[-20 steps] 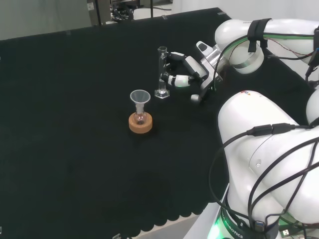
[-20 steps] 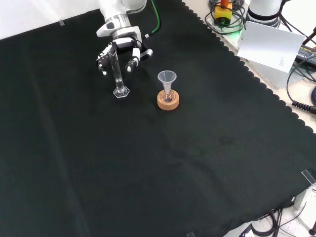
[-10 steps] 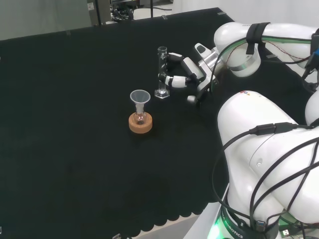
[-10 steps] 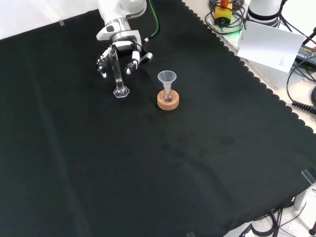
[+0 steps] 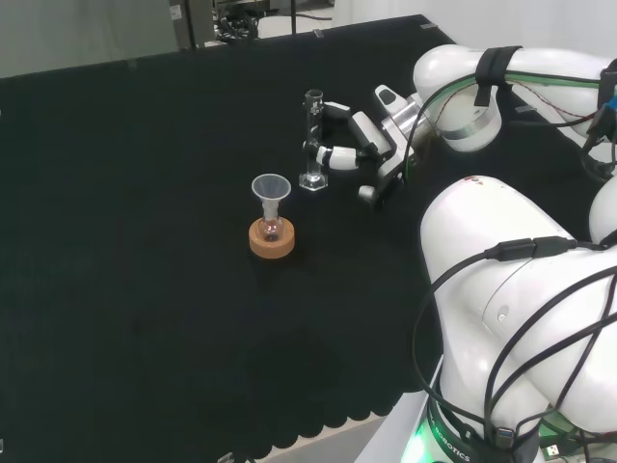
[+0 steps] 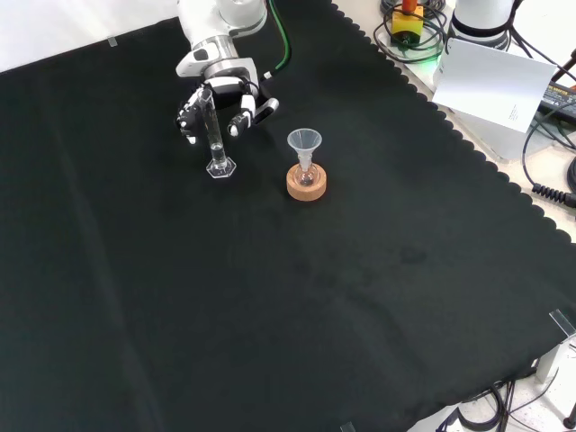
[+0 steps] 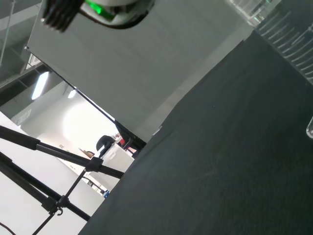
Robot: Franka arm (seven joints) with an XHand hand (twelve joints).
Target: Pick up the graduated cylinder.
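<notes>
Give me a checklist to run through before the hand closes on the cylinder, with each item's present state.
1. Cylinder upright, base on the cloth: ok.
2. Hand level with the tube, above the base: ok.
3. Fingers curved on both sides of the tube in the front view: ok.
4. Fingers already touching the glass: cannot tell.
5. Funnel on its cork stand apart from the hand: ok.
6. Cylinder off the cloth: not ok, not yet lifted.
</notes>
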